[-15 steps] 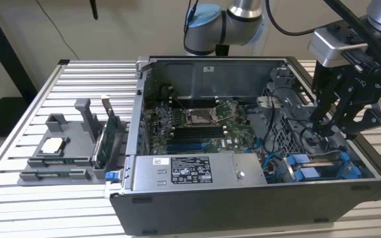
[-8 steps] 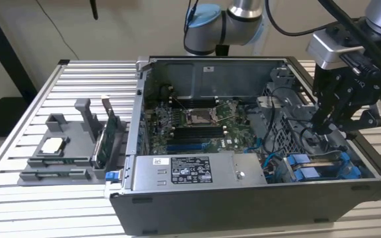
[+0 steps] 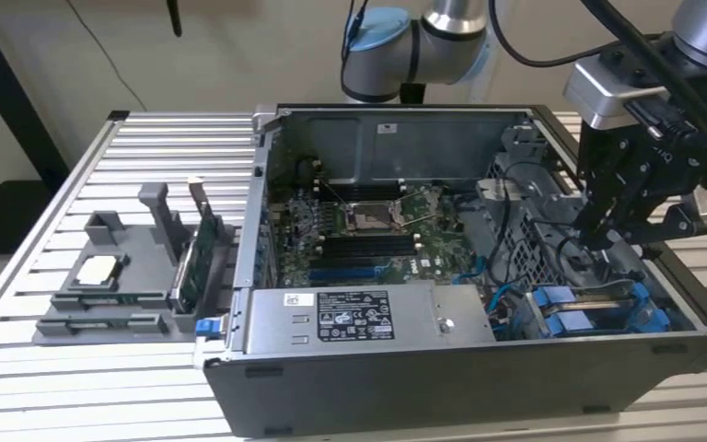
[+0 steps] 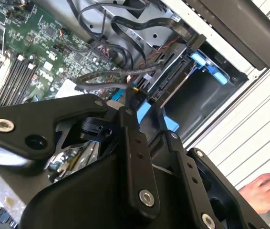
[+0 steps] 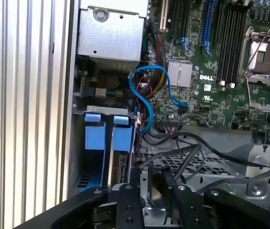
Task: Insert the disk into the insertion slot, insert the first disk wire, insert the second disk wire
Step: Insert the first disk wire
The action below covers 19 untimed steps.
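The disk (image 3: 606, 302) stands on edge in the insertion slot (image 3: 685, 322), at the near corner of the open case on the exterior view's right. Its blue carrier tabs (image 5: 93, 136) flank it. My gripper (image 3: 602, 241) hangs just above and behind the bay, fingers pointing down. In both wrist views the fingers (image 4: 130, 124) stand close together on the end of a flat dark disk wire (image 4: 106, 76), whose connector sits at my gripper (image 4: 144, 107). The carrier's blue tabs (image 4: 211, 69) and the dark bay lie just beyond. In the first wrist view my gripper (image 5: 151, 180) is beside the disk (image 5: 118, 167).
A grey labelled power-supply box (image 3: 353, 318) fills the case front and the green motherboard (image 3: 366, 230) lies behind it. Loose black cables (image 5: 197, 148) and a blue cable (image 5: 147, 95) cross near the bay. A grey parts fixture (image 3: 121, 276) sits on the slatted table. A person's hand (image 4: 261, 188) rests outside the case.
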Motion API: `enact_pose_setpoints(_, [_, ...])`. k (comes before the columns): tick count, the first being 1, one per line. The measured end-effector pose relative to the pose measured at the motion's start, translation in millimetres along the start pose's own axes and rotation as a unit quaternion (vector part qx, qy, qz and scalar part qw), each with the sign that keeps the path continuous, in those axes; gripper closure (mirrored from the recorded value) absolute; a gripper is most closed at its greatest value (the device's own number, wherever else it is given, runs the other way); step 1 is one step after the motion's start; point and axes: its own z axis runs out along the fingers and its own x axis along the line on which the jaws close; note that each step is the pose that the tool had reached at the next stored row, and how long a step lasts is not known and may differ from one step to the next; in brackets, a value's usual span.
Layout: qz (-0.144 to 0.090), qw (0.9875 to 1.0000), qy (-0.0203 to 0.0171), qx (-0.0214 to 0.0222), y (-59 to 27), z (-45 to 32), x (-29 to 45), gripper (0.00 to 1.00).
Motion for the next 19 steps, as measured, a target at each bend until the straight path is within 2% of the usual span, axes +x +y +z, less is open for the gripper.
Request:
enact_pose_setpoints(8, [0.0, 1.0, 0.0, 0.0, 0.6, -0.1, -0.1, 0.71])
enact_pose_setpoints(9, [0.0, 1.0, 0.0, 0.0, 0.7, 0.0, 0.0, 0.78])
enact_pose_setpoints(19, [0.0, 1.0, 0.0, 0.0, 1.0, -0.1, -0.1, 0.81])
